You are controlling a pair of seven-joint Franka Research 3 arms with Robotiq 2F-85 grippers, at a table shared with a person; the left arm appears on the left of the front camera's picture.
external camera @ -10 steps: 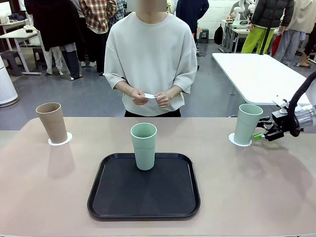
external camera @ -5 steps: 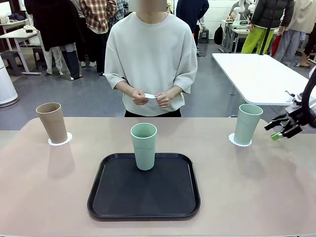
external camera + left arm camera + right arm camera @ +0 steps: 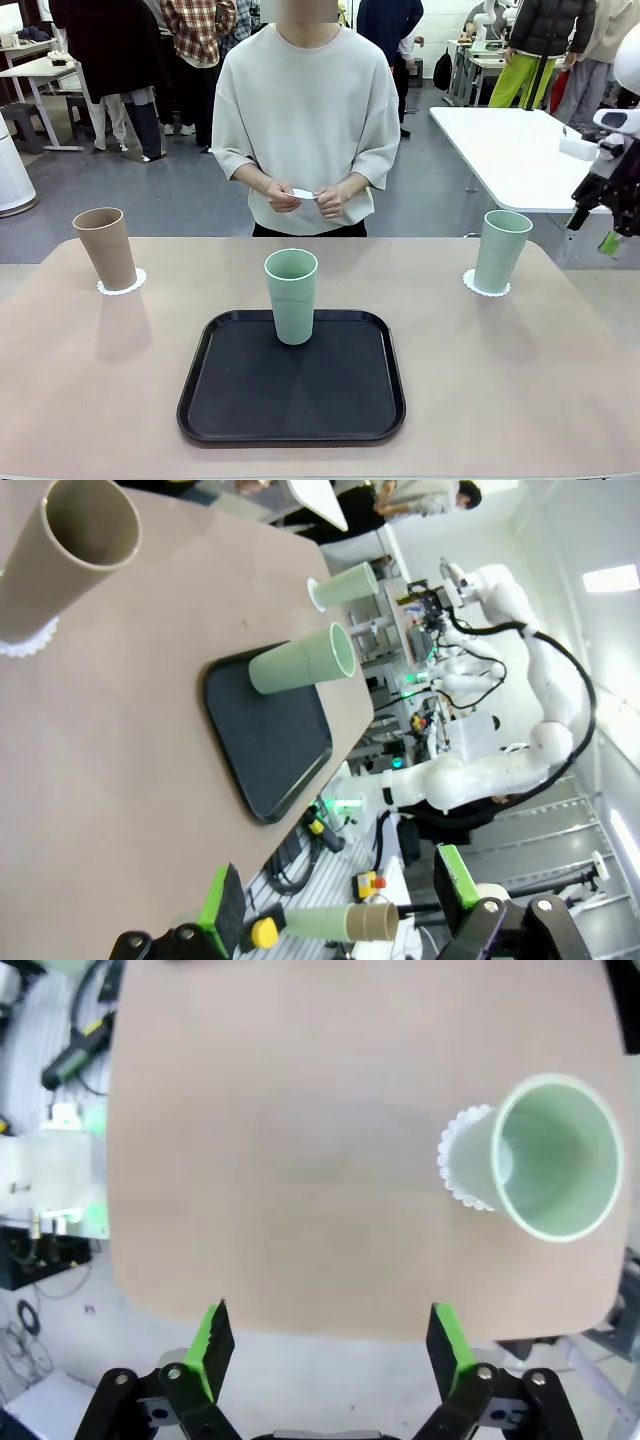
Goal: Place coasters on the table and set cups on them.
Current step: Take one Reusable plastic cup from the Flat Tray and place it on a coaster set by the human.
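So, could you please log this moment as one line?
tan cup on left coaster; mint cup on right coaster; second mint cup on tray; person holds white piece; left gripper, right gripper open

A black rectangular plastic tray (image 3: 300, 400) with rounded corners and a raised rim lies flat in the near middle. Beyond it, at the far side, stands a person in a loose pale grey sweater (image 3: 305, 120). Far right is a white rectangular table (image 3: 510, 150) on a grey floor (image 3: 150, 205). Far left, several people stand together, one in a red plaid shirt (image 3: 200, 25), near a small white desk (image 3: 35, 70). A person in lime-green trousers (image 3: 520, 78) stands far right. A white cylinder (image 3: 10, 175) stands at the left edge.
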